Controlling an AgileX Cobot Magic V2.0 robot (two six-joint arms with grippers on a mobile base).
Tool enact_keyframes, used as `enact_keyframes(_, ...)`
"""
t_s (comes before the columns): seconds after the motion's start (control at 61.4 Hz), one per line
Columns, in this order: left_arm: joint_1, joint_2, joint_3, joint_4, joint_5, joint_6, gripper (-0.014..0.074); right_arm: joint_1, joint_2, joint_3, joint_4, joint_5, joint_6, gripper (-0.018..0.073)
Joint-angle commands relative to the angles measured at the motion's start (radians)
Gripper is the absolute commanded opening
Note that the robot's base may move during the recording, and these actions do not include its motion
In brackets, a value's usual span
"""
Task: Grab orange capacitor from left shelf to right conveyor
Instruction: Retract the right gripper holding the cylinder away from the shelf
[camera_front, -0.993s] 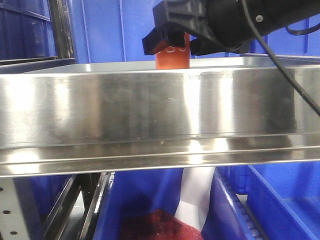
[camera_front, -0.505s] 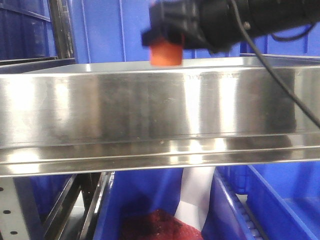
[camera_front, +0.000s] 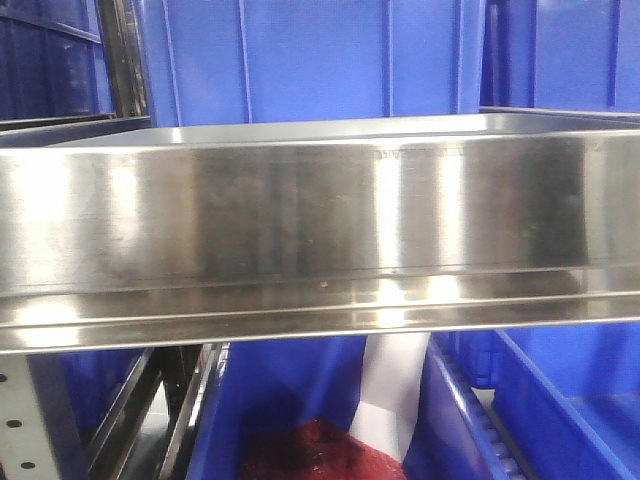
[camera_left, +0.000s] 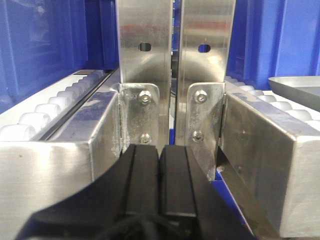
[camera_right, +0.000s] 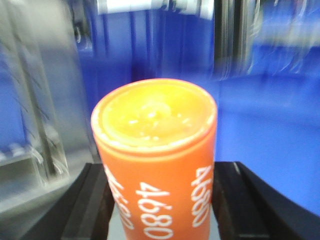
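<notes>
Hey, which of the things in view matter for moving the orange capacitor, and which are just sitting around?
Part of the job:
- orange capacitor, clamped in the right gripper
- left shelf, shiny steel

Just lying about:
- blue bins
- red material below the shelf
- silver tray
- white rollers
- left gripper, shut on nothing

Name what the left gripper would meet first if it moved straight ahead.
Probably the two steel uprights, since the shut left gripper aims at the narrow slit between them; it looks too thin to enter, though depth is unclear.
</notes>
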Motion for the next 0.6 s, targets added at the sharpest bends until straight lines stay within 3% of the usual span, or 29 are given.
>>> enact_keyframes(0.0, -0.005, -0.010, 0.026, -0.006, -0.090, -0.004, -0.0125, 0.001, -0.160, 0.007, 0.003, 0.071, -0.003, 0.0050)
enact_keyframes(0.293, -0.005, -0.010, 0.026, -0.006, -0.090, -0.004, -0.0125, -0.001, -0.597, 0.020, -0.007, 0.629, -0.045, 0.0050)
enact_keyframes(0.586, -0.005, -0.010, 0.026, -0.006, -0.090, -0.004, -0.0125, -0.001, -0.834, 0.025, -0.063, 0.888, -0.045, 0.0050)
